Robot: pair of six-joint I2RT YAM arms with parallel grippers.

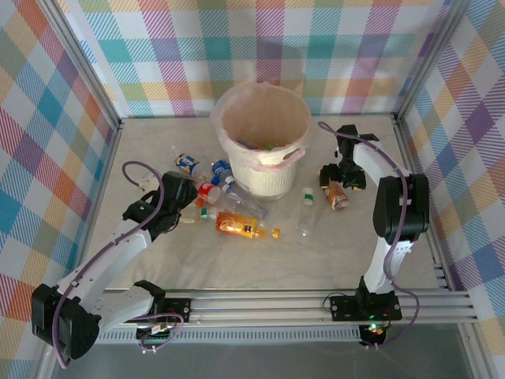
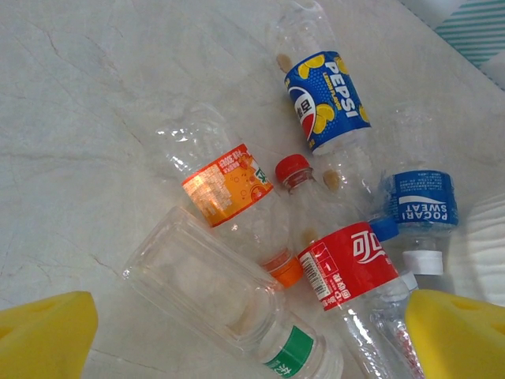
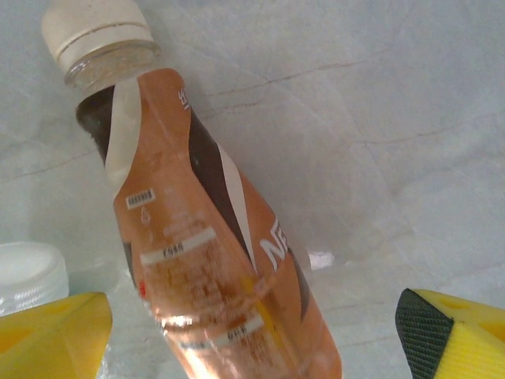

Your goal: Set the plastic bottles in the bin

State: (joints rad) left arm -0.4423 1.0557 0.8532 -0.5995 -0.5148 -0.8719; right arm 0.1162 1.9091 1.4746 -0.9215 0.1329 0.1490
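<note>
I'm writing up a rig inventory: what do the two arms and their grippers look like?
The left arm and right arm have white links and black joints, with a purple cable looped along each. The left gripper and right gripper have black bodies and yellow fingers; one right finger carries a black pad.

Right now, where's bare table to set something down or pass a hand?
Free: the near strip of table between the orange bottle and the front rail; the far-left corner beside the bin. Crowded: the bottle cluster left-front of the bin, under the left gripper; the right gripper straddles the brown bottle right of the bin.
</note>
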